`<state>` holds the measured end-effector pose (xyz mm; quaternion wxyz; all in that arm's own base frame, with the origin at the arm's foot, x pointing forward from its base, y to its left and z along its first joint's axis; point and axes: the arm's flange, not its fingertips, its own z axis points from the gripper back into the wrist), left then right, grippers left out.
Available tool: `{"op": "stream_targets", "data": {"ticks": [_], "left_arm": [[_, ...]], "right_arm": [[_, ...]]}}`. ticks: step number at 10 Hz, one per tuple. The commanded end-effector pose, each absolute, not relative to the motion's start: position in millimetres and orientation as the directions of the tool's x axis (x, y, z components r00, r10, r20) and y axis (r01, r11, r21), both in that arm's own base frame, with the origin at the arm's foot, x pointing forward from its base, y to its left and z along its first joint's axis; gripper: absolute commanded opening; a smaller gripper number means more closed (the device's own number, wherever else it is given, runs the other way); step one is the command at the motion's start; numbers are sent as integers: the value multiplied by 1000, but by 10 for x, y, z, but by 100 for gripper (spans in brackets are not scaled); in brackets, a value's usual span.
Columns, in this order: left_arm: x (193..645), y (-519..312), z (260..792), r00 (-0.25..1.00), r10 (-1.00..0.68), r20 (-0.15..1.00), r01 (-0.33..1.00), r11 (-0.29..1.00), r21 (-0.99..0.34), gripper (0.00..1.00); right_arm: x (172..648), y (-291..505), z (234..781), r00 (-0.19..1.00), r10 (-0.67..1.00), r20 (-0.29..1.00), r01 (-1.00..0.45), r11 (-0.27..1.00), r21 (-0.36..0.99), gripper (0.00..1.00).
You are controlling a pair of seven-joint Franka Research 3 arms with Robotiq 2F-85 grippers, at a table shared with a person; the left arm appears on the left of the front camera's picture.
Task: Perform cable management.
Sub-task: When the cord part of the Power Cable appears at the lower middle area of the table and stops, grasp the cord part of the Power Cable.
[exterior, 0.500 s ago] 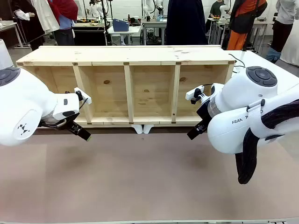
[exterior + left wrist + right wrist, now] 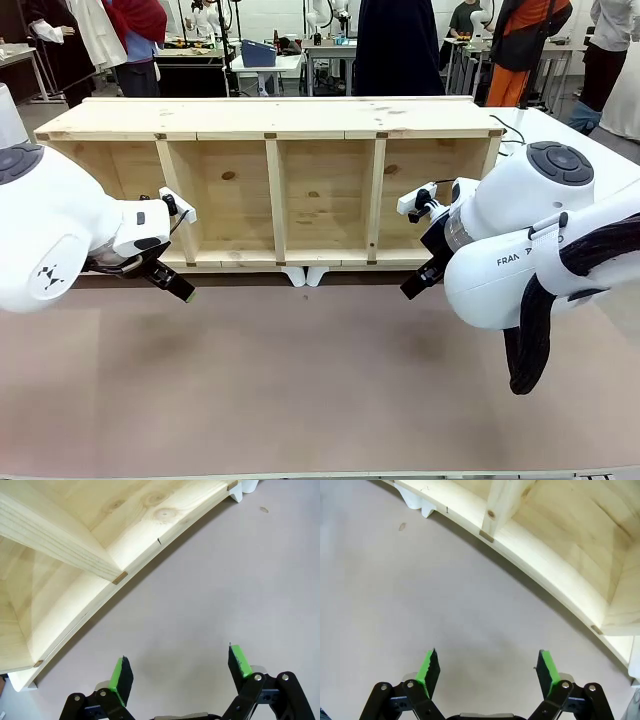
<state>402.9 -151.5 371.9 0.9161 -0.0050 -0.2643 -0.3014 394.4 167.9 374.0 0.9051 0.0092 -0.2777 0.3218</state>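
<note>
brown tabletop [image 2: 300,390] | wooden shelf [image 2: 270,118] on its side, four bays facing robot | left hand [image 2: 180,667] wide open, empty | right hand [image 2: 487,666] wide open, empty | cable [image 2: 498,125]: thin black stretch at shelf's right end

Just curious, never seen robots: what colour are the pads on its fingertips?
Bright green pads; the right wrist view shows them best.

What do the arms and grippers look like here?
White, rounded left arm and right arm, dark grey joint caps; the right shows FRAN lettering and a thick black braided hose. The left gripper and right gripper: black links tipped with green pads.
</note>
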Motion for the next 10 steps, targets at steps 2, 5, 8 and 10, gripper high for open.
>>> {"op": "stream_targets", "data": {"ticks": [2,5,8,10], "left_arm": [[4033,-1504,3719,680,-547,488,553,820,148,100],[4033,-1504,3719,680,-547,488,553,820,148,100],[3956,-1475,3786,687,-534,493,532,832,159,100],[3754,-1424,4084,675,-525,519,500,842,201,100]], "right_arm": [[3944,1678,3739,639,577,509,-587,793,-162,100],[3944,1678,3739,639,577,509,-587,793,-162,100],[3892,1647,3806,644,566,515,-563,806,-180,100],[3739,1600,4047,643,554,529,-523,822,-225,100]]}}
